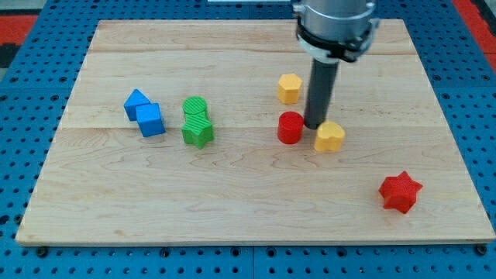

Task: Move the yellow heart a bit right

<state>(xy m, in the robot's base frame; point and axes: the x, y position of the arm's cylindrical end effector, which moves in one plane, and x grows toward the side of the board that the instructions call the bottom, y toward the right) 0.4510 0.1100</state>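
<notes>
The yellow heart (330, 137) lies right of the board's middle. My tip (315, 125) stands just at its upper left, touching or nearly touching it, between it and the red cylinder (291, 128) on the left. The dark rod rises from the tip toward the view's top.
A yellow hexagon block (289, 88) sits above the red cylinder. A red star (401, 192) lies at the lower right. Two green blocks (197, 122) are stacked close at centre left, and two blue blocks (145, 113) lie further left. The wooden board (248, 209) rests on a blue pegboard.
</notes>
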